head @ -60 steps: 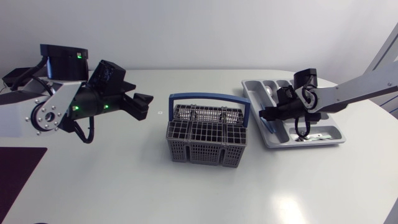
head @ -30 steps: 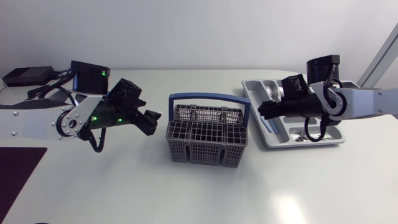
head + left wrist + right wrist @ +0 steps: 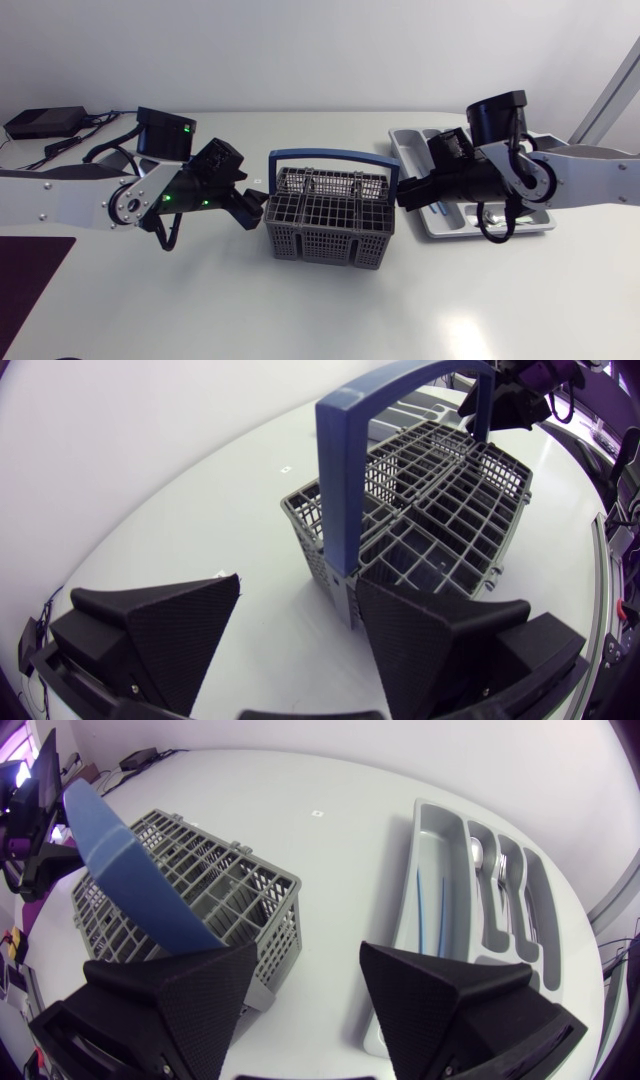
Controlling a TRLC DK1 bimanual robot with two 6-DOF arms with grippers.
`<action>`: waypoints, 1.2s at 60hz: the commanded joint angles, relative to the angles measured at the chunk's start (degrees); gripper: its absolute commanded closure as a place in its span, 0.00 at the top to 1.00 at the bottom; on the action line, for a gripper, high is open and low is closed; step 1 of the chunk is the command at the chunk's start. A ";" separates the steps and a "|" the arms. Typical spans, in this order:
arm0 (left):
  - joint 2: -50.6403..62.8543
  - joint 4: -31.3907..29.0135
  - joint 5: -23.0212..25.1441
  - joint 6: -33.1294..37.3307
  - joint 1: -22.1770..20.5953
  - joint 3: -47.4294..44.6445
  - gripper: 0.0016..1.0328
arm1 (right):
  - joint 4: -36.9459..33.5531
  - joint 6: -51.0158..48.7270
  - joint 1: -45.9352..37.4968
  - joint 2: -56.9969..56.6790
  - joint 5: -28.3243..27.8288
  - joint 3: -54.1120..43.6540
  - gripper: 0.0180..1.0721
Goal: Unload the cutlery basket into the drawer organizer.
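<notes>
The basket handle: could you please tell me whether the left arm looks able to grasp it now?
Probably yes: the left gripper is open, the handle's near post stands just ahead of it, and nothing lies between.

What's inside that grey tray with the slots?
Two thin blue sticks lie in one long slot of the tray, silver cutlery in others. My right arm's fingers hide its near end.

Silver-grey arms (image 3: 50,195), black wedge pincers (image 3: 300,625)
</notes>
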 commanded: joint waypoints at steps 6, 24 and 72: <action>1.41 -0.22 1.10 1.43 0.25 -2.17 0.96 | -0.19 2.22 4.18 6.21 0.12 3.69 0.72; -0.61 -0.31 1.72 2.66 2.98 -3.13 0.96 | -0.37 3.28 7.78 11.75 2.58 10.02 0.72; -3.86 -1.54 2.95 3.27 4.65 -5.60 0.96 | 1.48 3.45 5.49 7.71 8.11 6.41 0.93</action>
